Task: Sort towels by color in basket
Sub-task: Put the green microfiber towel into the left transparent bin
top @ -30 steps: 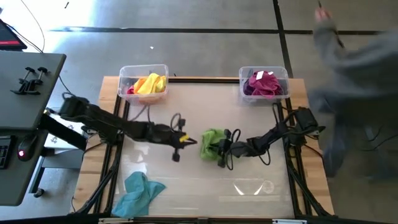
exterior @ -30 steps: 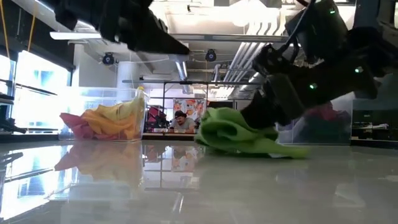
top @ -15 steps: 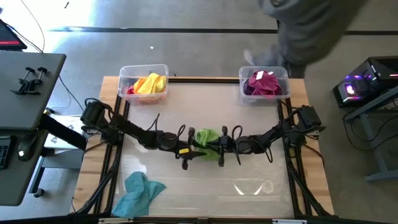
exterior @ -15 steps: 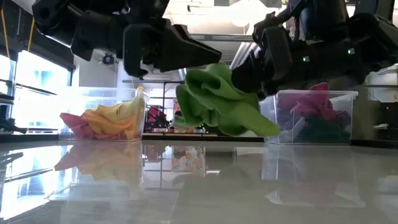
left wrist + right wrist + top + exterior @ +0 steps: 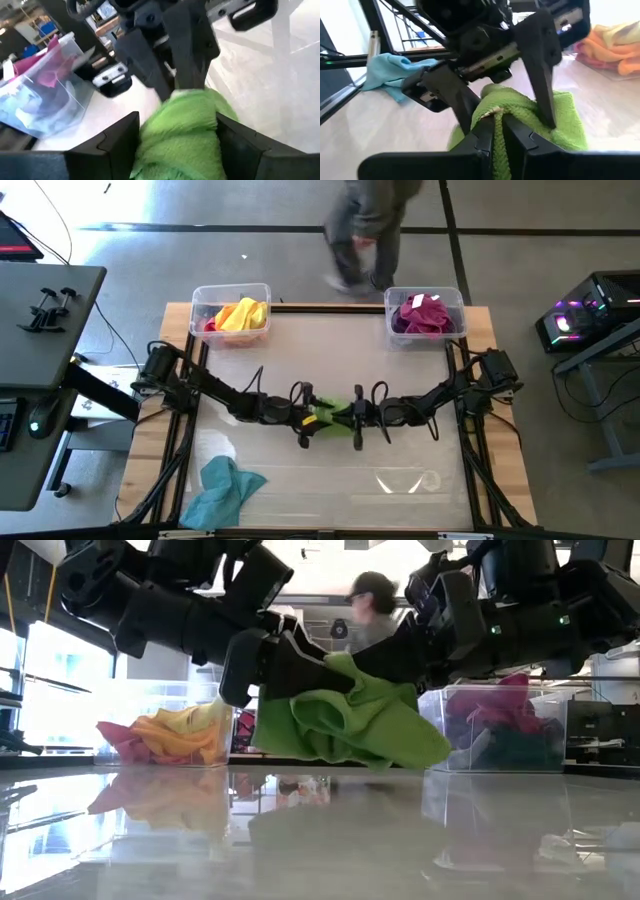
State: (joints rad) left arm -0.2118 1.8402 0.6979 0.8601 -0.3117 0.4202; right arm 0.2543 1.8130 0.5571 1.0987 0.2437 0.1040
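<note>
A lime green towel hangs over the table's middle between my two grippers. My right gripper is shut on it, coming from the table's right. My left gripper is open, coming from the left, with one finger on each side of the towel. A teal towel lies crumpled on the table near the front left. Yellow, orange and pink towels lie in the far-left basket. Magenta and purple towels lie in the far-right basket. My right gripper pinches a bunched fold at the towel's upper part between its two fingers, coming about level from the table's right. The towel is lifted clear of the table and hangs slack below the fingers. My left gripper's fingers flank the towel; whether they touch it I cannot tell.
Two clear plastic baskets stand at the far edge, one at the left and one at the right. A person walks on the floor beyond the far edge. A desk stands left of the table.
My right gripper has lifted the lime green towel clear of the table and carried it a little toward the left. My left gripper has moved toward the right, up to the towel, and its open fingers now stand on either side of it. A person has walked leftward behind the table.
</note>
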